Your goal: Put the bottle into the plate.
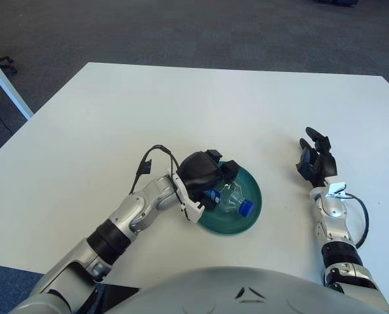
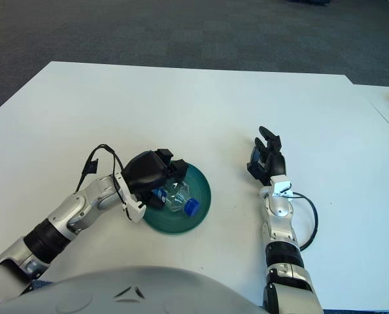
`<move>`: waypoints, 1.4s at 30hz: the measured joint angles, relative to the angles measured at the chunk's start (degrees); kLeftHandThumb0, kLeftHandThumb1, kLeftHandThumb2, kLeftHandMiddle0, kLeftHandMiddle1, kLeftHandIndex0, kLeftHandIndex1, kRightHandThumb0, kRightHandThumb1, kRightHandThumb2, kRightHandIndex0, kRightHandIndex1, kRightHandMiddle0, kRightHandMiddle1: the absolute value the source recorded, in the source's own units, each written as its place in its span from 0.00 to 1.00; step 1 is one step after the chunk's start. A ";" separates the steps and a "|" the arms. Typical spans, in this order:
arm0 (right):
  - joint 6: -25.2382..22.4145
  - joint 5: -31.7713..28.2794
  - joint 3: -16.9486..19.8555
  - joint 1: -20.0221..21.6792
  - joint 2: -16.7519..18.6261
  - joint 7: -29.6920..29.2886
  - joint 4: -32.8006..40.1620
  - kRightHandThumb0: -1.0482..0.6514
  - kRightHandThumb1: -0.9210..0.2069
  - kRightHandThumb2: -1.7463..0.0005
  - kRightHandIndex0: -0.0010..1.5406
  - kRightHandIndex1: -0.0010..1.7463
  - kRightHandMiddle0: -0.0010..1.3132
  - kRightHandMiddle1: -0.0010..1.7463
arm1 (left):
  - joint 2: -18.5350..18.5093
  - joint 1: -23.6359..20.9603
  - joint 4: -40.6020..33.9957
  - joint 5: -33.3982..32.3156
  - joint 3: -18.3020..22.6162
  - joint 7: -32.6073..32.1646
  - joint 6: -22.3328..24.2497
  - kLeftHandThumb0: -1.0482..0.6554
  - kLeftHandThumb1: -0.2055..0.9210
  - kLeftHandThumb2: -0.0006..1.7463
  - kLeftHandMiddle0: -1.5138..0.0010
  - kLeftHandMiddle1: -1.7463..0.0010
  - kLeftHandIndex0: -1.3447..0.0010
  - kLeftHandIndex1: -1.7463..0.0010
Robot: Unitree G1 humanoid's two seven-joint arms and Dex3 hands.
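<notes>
Nearly done: left hand (image 1: pixel 206 178) clamped around a clear bottle (image 1: pixel 230 198) lying on its side inside the green plate (image 1: pixel 253 190) just beneath the fingers, release and withdrawal remaining; right hand (image 1: pixel 317 163) idle, fingers spread, well off to the side.

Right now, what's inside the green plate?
The clear bottle, blue cap toward the right, lies in the plate with the left hand shut on it; the fingers cover its far end.
</notes>
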State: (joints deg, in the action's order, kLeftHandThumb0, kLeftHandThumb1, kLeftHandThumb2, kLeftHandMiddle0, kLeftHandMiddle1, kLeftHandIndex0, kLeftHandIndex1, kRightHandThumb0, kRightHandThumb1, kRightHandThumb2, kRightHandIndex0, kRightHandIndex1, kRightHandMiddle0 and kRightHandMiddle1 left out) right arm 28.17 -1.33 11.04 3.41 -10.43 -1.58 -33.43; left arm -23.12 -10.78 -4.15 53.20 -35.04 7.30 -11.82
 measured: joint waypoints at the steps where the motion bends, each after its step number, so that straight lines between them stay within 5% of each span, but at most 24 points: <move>1: 0.00 0.00 -0.01 0.00 0.00 -0.04 0.00 0.16 0.00 0.49 0.20 0.00 0.00 0.36 | -0.04 0.01 0.00 0.04 0.04 0.12 0.00 0.36 0.55 0.68 0.31 0.00 0.61 0.00; 26: -0.24 0.15 -0.10 -0.42 0.00 -1.38 0.67 0.16 0.00 0.49 0.20 0.00 0.00 0.35 | 0.42 0.25 1.57 1.58 0.02 -0.90 -2.66 0.36 0.56 0.67 0.33 0.00 0.61 0.00; 29: -0.36 0.13 -0.10 -0.60 0.00 -1.37 0.94 0.16 0.00 0.49 0.20 0.00 0.00 0.35 | 0.89 0.16 2.58 1.53 0.02 -1.68 -3.03 0.38 0.69 0.54 0.36 0.00 0.67 0.03; 31: -0.43 0.12 -0.10 -0.74 0.01 -1.37 1.18 0.16 0.00 0.49 0.20 0.00 0.00 0.35 | 1.11 0.12 3.25 1.31 0.12 -2.38 -3.18 0.39 0.81 0.40 0.49 0.00 0.69 0.06; 33: -0.49 0.11 -0.14 -0.92 0.03 -1.34 1.43 0.16 0.00 0.49 0.20 0.00 0.00 0.35 | 1.23 0.12 3.30 0.99 0.24 -2.08 -3.05 0.26 0.90 0.31 0.56 0.00 0.79 0.09; 35: -0.51 0.09 -0.22 -1.18 0.05 -1.23 1.71 0.17 0.00 0.49 0.20 0.00 0.00 0.35 | 1.35 0.05 3.26 0.58 0.31 -0.84 -2.62 0.15 0.96 0.29 0.77 0.08 0.91 0.24; 36: -0.51 0.08 -0.24 -1.28 0.05 -1.16 1.81 0.17 0.00 0.49 0.20 0.00 0.00 0.35 | 1.42 -0.04 3.21 0.25 0.33 -0.16 -2.33 0.14 0.97 0.28 0.80 0.09 0.92 0.27; 40: -0.52 0.07 -0.31 -1.57 0.07 -0.89 2.11 0.17 0.00 0.48 0.20 0.00 0.00 0.34 | 1.72 -0.26 2.51 -0.44 0.26 3.18 -0.91 0.04 0.99 0.34 0.87 0.74 0.98 0.65; 42: -0.54 0.07 -0.35 -1.72 0.07 -0.77 2.25 0.17 0.00 0.48 0.20 0.00 0.00 0.34 | 1.78 -0.56 1.51 -0.36 -0.05 6.06 0.17 0.02 1.00 0.36 0.91 0.86 0.99 0.76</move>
State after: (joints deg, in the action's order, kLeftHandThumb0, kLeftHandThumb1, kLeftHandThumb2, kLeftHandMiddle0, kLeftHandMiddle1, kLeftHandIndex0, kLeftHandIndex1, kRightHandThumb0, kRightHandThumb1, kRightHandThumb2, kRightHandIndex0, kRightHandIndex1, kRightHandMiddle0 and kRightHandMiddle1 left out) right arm 27.63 -1.26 10.68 1.70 -10.36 -2.35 -31.18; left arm -21.34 -11.34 -2.64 52.84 -35.08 13.36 -11.65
